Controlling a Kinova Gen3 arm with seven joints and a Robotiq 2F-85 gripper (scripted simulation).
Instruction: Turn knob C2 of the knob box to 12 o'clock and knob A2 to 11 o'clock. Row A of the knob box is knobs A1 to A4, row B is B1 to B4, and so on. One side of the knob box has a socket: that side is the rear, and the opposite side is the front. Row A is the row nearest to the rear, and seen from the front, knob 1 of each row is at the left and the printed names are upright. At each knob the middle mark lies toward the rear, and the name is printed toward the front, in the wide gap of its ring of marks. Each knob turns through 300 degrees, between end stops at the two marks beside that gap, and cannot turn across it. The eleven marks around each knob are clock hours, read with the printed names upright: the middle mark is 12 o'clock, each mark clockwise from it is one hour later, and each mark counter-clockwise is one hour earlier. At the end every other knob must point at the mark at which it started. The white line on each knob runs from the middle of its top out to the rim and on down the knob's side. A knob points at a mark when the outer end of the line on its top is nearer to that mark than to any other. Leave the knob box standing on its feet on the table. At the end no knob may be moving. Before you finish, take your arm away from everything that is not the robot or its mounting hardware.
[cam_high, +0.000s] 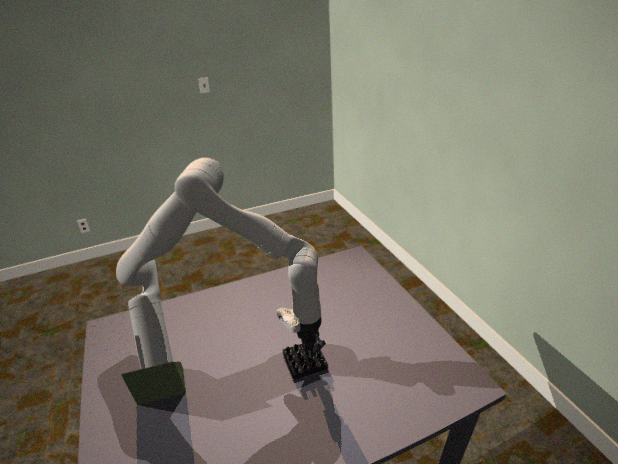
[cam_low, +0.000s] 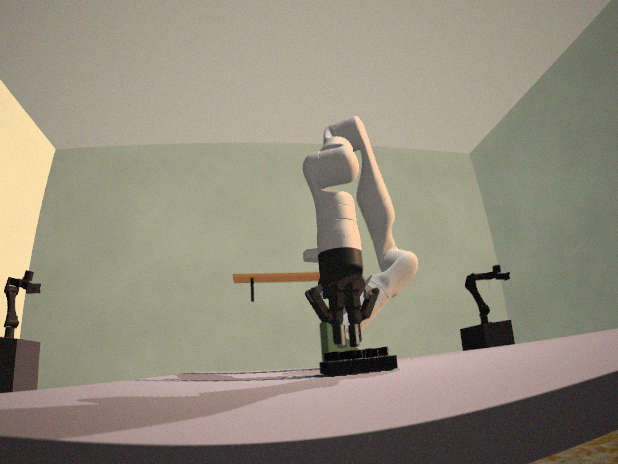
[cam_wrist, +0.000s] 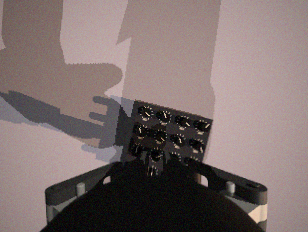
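Note:
The black knob box (cam_high: 298, 370) (cam_low: 358, 366) (cam_wrist: 169, 128) stands flat on the table. In the wrist view three rows of knobs with white lines and marks show; the part of the box nearest the gripper is hidden behind it. Names, the socket and exact line directions are too small to read, so I cannot tell which knob is C2 or A2. My gripper (cam_high: 311, 353) (cam_low: 348, 344) (cam_wrist: 155, 158) points down over the box. Its fingers are open by a narrow gap with nothing seen held between them. In the exterior view the fingertips are just above the knob tops.
The pale table (cam_high: 225, 320) (cam_low: 200, 430) carries the box and the arm's dark green base block (cam_high: 155, 384). Shadows of the arm and gripper fall across the table beside the box. Two small dark arms on blocks (cam_low: 487, 336) (cam_low: 20, 365) show farther back in the exterior view.

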